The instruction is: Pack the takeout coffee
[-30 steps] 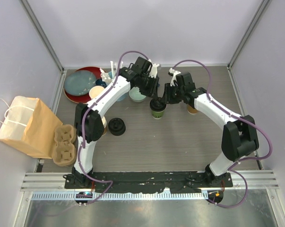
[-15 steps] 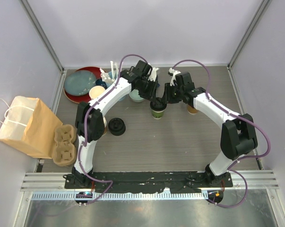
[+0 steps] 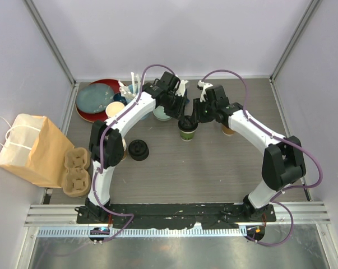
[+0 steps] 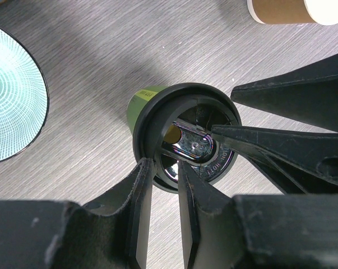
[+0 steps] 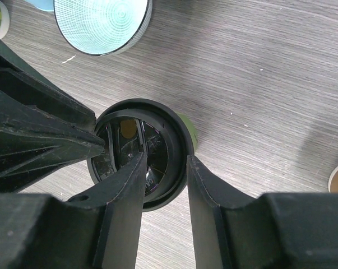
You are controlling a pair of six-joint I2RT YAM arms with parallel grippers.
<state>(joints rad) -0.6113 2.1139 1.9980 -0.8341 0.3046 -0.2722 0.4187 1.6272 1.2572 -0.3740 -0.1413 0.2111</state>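
Green cup (image 4: pixel 138 104), black lid (image 4: pixel 185 89), teal bowl (image 4: pixel 12 95) with fine concentric rings

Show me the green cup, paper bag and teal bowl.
green cup (image 4: pixel 136 107), left wrist view, on its green wall
paper bag (image 3: pixel 29 150), top view, on its brown side
teal bowl (image 5: pixel 101 21), right wrist view, on its patterned inside

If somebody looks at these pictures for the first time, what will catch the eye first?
Both arms meet over one green cup at the middle of the table: the left gripper pinches the rim of its black lid, and the right gripper straddles the opposite rim. At the left edge, a brown paper bag sits with a cardboard cup carrier beside it.
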